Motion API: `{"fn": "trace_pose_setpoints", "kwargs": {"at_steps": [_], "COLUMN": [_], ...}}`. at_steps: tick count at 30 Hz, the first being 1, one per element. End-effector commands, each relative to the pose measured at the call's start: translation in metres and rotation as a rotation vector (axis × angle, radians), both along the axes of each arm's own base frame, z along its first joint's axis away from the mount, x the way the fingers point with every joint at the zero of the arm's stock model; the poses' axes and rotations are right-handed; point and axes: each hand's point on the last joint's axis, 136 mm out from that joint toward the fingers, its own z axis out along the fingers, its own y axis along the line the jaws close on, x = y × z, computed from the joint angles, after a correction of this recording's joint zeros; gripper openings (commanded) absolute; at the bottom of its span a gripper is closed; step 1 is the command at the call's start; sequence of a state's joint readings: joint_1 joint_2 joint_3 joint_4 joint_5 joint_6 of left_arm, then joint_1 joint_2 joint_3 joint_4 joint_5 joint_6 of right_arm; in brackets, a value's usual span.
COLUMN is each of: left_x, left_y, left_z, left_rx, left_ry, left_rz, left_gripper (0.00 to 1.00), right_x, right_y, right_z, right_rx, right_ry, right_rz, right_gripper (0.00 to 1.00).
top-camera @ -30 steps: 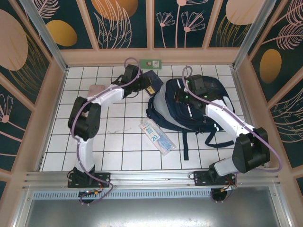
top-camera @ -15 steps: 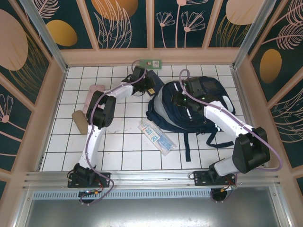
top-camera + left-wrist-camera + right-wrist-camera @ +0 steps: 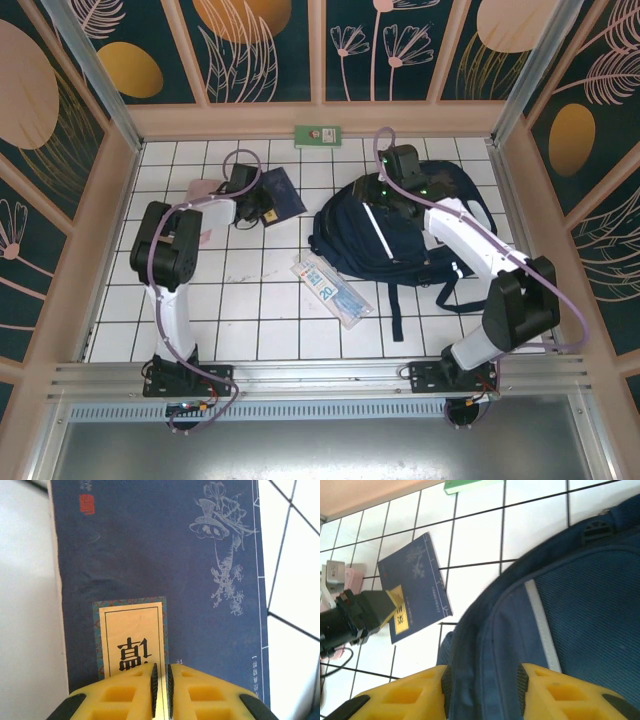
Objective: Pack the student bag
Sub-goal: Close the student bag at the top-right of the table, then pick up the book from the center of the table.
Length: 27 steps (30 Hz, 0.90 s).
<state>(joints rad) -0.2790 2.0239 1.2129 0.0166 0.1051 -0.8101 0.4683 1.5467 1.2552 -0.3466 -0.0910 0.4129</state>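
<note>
Top external view, near edge outward, all places taken from the student bag [image 3: 400,245].

- Nearest: bare white-tiled counter [image 3: 250,325] ahead of both arm bases. The bag's black straps trail toward this near edge.
- Just near-left of the bag, almost touching its lower edge: a clear flat pouch [image 3: 332,290], lying slantwise.
- The bag itself sits right of centre, slumped flat. Its long axis seems to run across the counter, near-left to far-right. I can make out no open mouth.
- Right gripper [image 3: 482,675]: over the bag's left-far shoulder, beside the white stripe. Jaws stand apart at middling width, astride a ridge of navy fabric. No clear pinch shows.
- Left of the bag, a little farther back and apart from it by bare tile: a blue book [image 3: 283,193]. Left gripper [image 3: 161,672] has its jaws drawn narrow on the book's label end. The free end points far-right.
- Beyond the book's left side: a pink item [image 3: 203,188], partly under the arm.
- Farthest, against the back wall: a green box [image 3: 318,136].

Judgement: the book goes in next. The bag lies to the right of the left jaws, so the book travels rightward. The left arm carries, and the right arm, nearer the bag, would have to part the opening first.
</note>
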Motion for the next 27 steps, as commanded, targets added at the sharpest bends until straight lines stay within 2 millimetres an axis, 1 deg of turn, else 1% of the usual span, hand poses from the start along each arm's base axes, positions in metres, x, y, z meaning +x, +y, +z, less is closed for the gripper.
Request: {"fn": "trace_pose_setpoints", "kwargs": {"at_steps": [1, 4, 5, 8, 9, 10, 13, 14, 18, 20, 23, 27], "left_x": [-0.037, -0.053, -0.057, -0.062, -0.062, -0.064, -0.065, -0.074, -0.088, -0.092, -0.089, -0.082], "left_y": [0.011, 0.018, 0.018, 0.02, 0.022, 0.022, 0.024, 0.027, 0.038, 0.042, 0.041, 0.045], "left_z": [-0.012, -0.002, 0.003, 0.03, 0.039, 0.054, 0.078, 0.071, 0.063, 0.056, 0.047, 0.034], "left_rx": [0.083, 0.109, 0.114, 0.112, 0.107, 0.096, 0.067, 0.064, 0.03, 0.005, -0.045, -0.027], "left_ry": [0.048, 0.033, 0.027, -0.018, -0.037, -0.064, -0.108, -0.086, -0.055, -0.048, -0.042, -0.015], "left_rz": [-0.043, -0.073, -0.079, -0.085, -0.077, -0.073, -0.043, -0.033, 0.043, 0.072, 0.085, 0.1], "left_gripper": [0.18, 0.21, 0.22, 0.26, 0.29, 0.32, 0.47, 0.49, 0.55, 0.54, 0.51, 0.49], "right_x": [0.004, 0.007, 0.003, 0.002, 0.003, 0.005, 0.008, 0.009, 0.023, 0.031, 0.045, 0.067], "right_y": [0.033, 0.054, 0.068, 0.097, 0.105, 0.114, 0.137, 0.143, 0.163, 0.171, 0.181, 0.192], "right_z": [0.006, -0.001, -0.005, -0.018, -0.024, -0.029, -0.046, -0.051, -0.077, -0.091, -0.108, -0.129], "right_rx": [0.028, 0.044, 0.052, 0.054, 0.055, 0.062, 0.07, 0.068, 0.049, 0.035, 0.012, -0.022], "right_ry": [-0.017, -0.004, 0.003, 0.019, 0.028, 0.038, 0.06, 0.064, 0.08, 0.085, 0.079, 0.068], "right_rz": [0.082, 0.118, 0.15, 0.199, 0.212, 0.226, 0.262, 0.27, 0.288, 0.291, 0.289, 0.281], "right_gripper": [0.42, 0.42, 0.42, 0.42, 0.43, 0.44, 0.45, 0.46, 0.48, 0.49, 0.49, 0.56]}}
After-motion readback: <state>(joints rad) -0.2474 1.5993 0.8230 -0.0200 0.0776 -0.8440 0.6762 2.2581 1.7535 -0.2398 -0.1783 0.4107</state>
